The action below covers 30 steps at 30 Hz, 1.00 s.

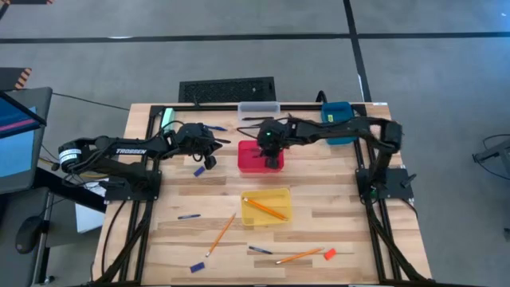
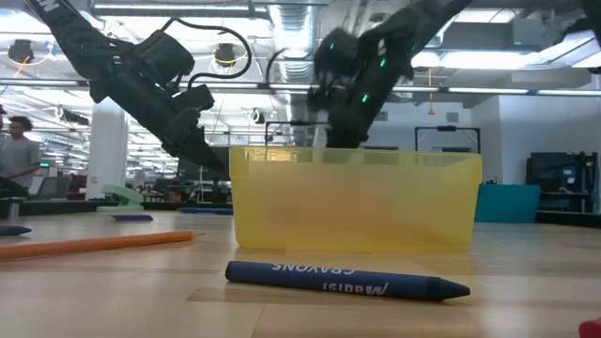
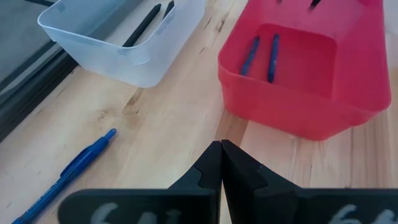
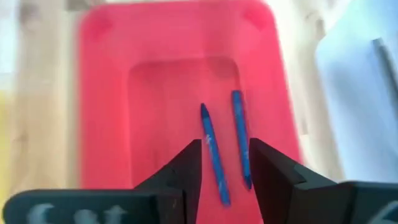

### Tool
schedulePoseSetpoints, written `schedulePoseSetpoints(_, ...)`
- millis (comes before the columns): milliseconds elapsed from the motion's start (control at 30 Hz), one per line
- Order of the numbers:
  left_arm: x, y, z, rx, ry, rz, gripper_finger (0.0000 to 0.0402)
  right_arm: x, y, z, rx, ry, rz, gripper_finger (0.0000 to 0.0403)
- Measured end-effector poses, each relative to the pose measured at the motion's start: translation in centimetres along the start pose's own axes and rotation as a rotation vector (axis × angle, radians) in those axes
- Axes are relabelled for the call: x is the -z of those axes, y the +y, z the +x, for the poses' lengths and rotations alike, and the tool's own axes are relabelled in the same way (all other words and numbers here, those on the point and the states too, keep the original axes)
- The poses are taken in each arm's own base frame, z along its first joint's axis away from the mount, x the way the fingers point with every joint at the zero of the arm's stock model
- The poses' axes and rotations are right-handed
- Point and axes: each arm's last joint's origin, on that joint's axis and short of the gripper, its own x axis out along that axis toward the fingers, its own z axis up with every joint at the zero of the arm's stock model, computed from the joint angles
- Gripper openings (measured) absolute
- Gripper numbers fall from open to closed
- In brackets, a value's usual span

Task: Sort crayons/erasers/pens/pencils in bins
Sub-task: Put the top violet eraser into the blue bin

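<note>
The red bin [image 1: 249, 163] stands mid-table, and two blue crayons [image 4: 213, 155] [image 4: 240, 146] lie side by side on its floor. My right gripper [image 4: 225, 168] hangs open over that bin, its fingers above the crayons and apart from them. My left gripper [image 3: 221, 168] is shut on nothing, above bare wood just left of the red bin [image 3: 292, 112]. A blue pen [image 3: 74, 168] lies on the table near it. The clear bin [image 3: 124, 43] holds dark pens [image 3: 142, 28]. The yellow bin [image 1: 279, 195] holds a pencil [image 1: 263, 209].
The blue bin [image 1: 338, 119] stands at the far right. Loose on the near half of the table lie two pencils [image 1: 221, 233] [image 1: 301, 256], crayons [image 1: 189, 216] [image 1: 196, 265], a pen [image 1: 259, 249] and an orange-red eraser [image 1: 329, 253]. A pale green block [image 1: 168, 118] lies far left.
</note>
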Motion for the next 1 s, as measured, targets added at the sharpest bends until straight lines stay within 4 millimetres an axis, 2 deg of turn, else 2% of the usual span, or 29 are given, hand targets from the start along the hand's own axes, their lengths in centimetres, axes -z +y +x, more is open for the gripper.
schedulePoseSetpoints(67,-0.1,0.0,0.0,0.003,0.012,-0.002,0.0,-0.3,0.3,-2.1,0.019,-0.031,-0.037,0.0129)
schedulePoseSetpoints(167,-0.7,-0.4,-0.1,0.027,0.043,0.01,0.0,0.5,0.7,-5.3,0.03,-0.079,-0.096,0.0082)
schedulePoseSetpoints(267,-1.2,-1.4,-0.3,0.071,0.099,0.053,0.0,2.3,0.9,-7.6,0.045,-0.136,-0.091,0.0024)
schedulePoseSetpoints(367,-1.9,-2.8,-0.6,0.086,0.163,0.12,0.0,4.6,1.0,-9.0,0.066,-0.236,-0.042,0.001)
schedulePoseSetpoints(533,-2.9,-5.2,-2.0,0.067,0.322,0.188,0.0,8.3,2.2,-10.0,0.065,-0.399,0.019,0.0016)
schedulePoseSetpoints(733,-3.5,-7.7,-4.1,0.034,0.48,0.083,0.0,11.6,4.1,-10.7,0.068,-0.513,0.017,0.0006)
schedulePoseSetpoints(867,-2.6,-8.2,-5.2,-0.058,0.599,-0.051,0.0015,12.9,5.1,-11.1,0.069,-0.53,0.02,0.0007)
schedulePoseSetpoints(1000,-1.4,-7.8,-5.5,-0.123,0.688,-0.105,0.0054,13.1,5.7,-11.5,0.078,-0.543,-0.008,0.0003)
